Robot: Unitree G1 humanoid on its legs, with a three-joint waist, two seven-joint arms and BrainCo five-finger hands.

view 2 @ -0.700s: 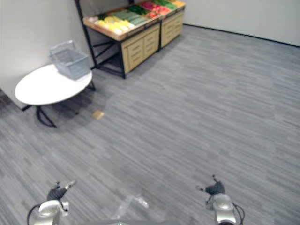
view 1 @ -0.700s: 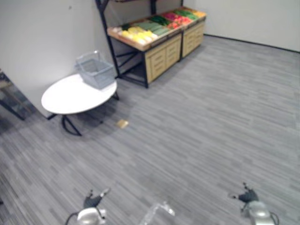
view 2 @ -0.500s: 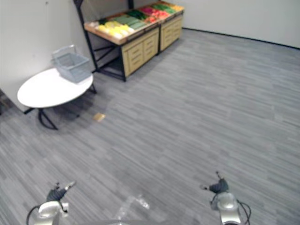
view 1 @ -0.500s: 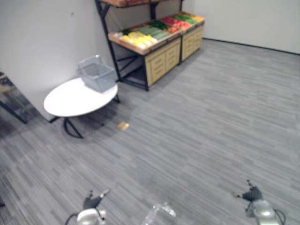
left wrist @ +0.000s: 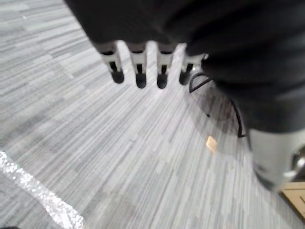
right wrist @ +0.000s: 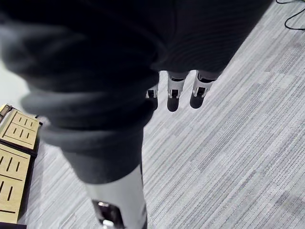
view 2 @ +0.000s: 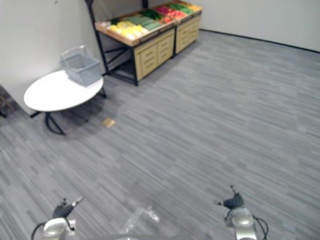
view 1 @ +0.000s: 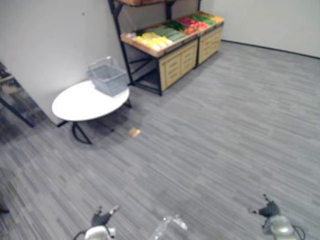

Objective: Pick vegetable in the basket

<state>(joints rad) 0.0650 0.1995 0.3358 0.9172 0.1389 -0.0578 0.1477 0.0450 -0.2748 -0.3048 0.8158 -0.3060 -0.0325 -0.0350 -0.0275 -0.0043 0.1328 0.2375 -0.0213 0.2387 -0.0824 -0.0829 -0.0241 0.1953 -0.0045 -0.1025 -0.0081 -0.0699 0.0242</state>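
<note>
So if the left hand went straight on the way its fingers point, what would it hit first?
Probably only the grey floor: the left hand hangs open over it with nothing between, though depth is unclear.

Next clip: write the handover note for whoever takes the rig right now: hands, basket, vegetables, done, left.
Left hand: open, empty. Right hand: open, empty.
Basket sits on the round white table by the wall; vegetables lie on the wooden stand beside it, all far from both hands.
Done: nothing picked. Left: approach the stand, take a vegetable, put it in the basket.
</note>
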